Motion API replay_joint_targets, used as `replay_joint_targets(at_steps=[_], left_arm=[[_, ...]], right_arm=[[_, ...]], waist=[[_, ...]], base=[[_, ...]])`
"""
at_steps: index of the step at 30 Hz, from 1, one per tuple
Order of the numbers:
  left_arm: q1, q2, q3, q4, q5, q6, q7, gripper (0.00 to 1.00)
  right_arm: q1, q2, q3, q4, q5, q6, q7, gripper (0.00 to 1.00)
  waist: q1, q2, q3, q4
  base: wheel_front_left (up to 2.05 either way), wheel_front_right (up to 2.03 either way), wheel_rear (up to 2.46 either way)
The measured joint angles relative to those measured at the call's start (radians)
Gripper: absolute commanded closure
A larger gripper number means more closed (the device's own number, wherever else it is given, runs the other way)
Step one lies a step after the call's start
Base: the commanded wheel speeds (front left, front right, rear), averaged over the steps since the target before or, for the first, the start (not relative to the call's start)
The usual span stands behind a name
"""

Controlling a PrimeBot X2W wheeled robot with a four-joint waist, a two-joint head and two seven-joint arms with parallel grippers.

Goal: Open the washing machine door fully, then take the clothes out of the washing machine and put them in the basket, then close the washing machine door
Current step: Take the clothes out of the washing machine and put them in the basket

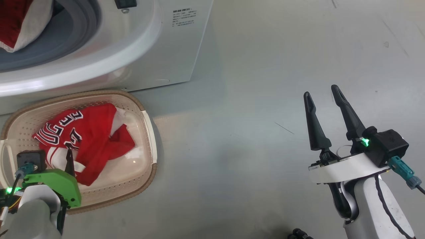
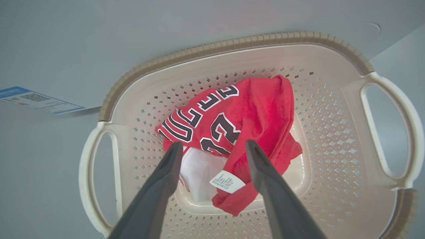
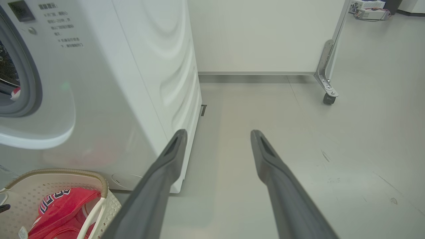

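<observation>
Laundry run, approx. halfway: a red basketball jersey with black-and-white lettering (image 1: 89, 132) lies loose in the small cream perforated plastic basket with the brown woven-look rim (image 1: 99, 93), set on the grey floor (image 1: 249, 139) just beside the big white front-loading washing machine (image 1: 186, 49); the robot's left gripper (image 2: 213, 146) hangs directly over the basket, its two dark fingers spread wide w/ the jersey below and between them, pinching nothing; the right gripper (image 1: 320, 91) waits well apart over bare floor, fingers likewise spread, nothing held.

A second red garment with pale trim (image 1: 16, 23) sits inside the drum mouth, against the grey rubber gasket (image 1: 84, 23), so the unloading appears unfinished.

Doing this step well, by the look of it: lift the left gripper straight up, jaws kept apart, so no hem or care label snags a fingertip and drags the jersey back over the rim; then reach into the drum, take a deep pinch on a bunched fold rather than a thin edge, and draw it out over the gasket lip; the washing machine door is closed last.
</observation>
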Motion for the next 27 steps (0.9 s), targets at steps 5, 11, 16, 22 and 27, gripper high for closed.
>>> replay_joint_targets(at_steps=[5,11,16,22,27], left_arm=[[-0.001,-0.004,0.001,0.014,-0.001,0.000,-0.022,0.00],[-0.012,-0.027,-0.012,0.010,-0.002,-0.002,-0.042,0.00],[-0.014,-0.038,-0.043,-0.013,0.016,-0.007,-0.050,0.00],[-0.013,-0.070,-0.057,-0.065,0.016,-0.018,-0.050,0.00],[-0.010,-0.073,-0.059,-0.174,0.016,-0.026,-0.051,0.00]], right_arm=[[0.000,0.000,-0.001,0.011,0.000,0.000,0.000,0.00],[0.000,0.000,-0.012,0.027,0.000,0.000,0.000,0.00],[0.001,0.000,-0.016,0.040,-0.001,0.000,0.000,0.00],[0.021,0.000,-0.024,0.059,-0.001,0.000,0.000,0.00],[0.043,0.000,-0.028,0.066,-0.001,0.000,0.000,0.00]], waist=[[0.0000,0.0000,-0.032,0.007],[0.0000,0.0000,-0.083,0.019],[0.0000,0.0000,-0.131,0.034],[0.0000,0.0000,-0.192,0.059],[0.0000,0.0000,-0.244,0.081]], base=[[0.00,0.00,0.00],[0.00,0.00,0.00],[0.00,0.00,0.00],[0.00,0.00,0.00],[0.00,0.00,0.00]])
